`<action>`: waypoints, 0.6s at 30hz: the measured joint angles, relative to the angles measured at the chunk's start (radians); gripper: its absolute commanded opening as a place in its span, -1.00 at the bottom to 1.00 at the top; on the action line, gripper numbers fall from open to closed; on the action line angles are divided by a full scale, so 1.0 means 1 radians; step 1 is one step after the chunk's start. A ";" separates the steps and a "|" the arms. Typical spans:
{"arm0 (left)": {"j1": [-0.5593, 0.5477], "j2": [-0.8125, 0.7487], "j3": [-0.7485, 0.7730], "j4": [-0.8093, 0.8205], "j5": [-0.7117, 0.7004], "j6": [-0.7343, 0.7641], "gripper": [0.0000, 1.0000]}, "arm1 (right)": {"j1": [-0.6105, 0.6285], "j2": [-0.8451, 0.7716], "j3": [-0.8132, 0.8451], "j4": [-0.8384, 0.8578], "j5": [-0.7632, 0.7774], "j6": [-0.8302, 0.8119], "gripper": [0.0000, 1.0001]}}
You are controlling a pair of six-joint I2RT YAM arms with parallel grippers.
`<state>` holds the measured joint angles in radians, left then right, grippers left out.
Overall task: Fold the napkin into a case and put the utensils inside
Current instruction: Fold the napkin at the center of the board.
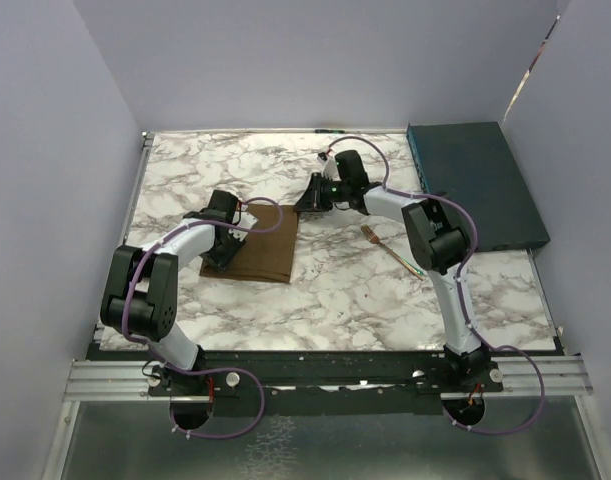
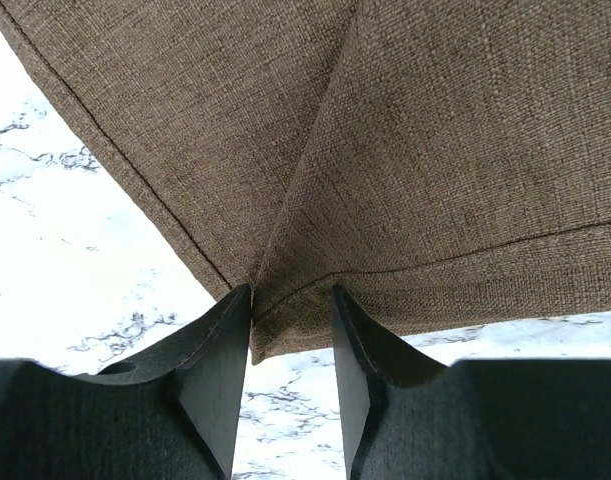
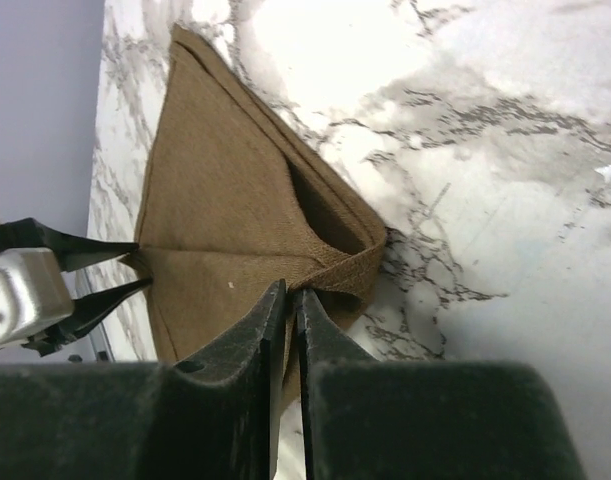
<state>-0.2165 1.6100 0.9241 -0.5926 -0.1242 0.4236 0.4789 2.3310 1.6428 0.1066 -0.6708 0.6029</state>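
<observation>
The napkin is plain brown with a coarse woven texture, the table white marble veined in grey, the fork copper with a green handle tip, the box dark teal, and the walls pale lilac-grey.

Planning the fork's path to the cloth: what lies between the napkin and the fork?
Only bare marble tabletop separates napkin and fork, in the top view.

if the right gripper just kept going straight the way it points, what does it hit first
The napkin. The right gripper points at its folded edge, right at its tips, and perhaps touches it now. The left gripper grips the far side.
</observation>
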 measured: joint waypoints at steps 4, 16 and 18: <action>0.000 0.000 -0.003 0.011 -0.018 0.007 -0.21 | 0.000 0.024 -0.002 -0.016 0.013 -0.012 -0.37; 0.000 -0.012 -0.005 0.007 -0.002 0.009 -0.08 | 0.006 -0.180 -0.219 -0.078 0.134 -0.146 0.13; 0.002 -0.013 0.015 -0.033 0.032 0.003 -0.01 | 0.012 -0.282 -0.327 -0.063 0.159 -0.166 0.22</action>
<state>-0.2146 1.5970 0.9394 -0.6258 -0.0921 0.4263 0.4911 2.0487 1.3163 0.0441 -0.5114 0.4370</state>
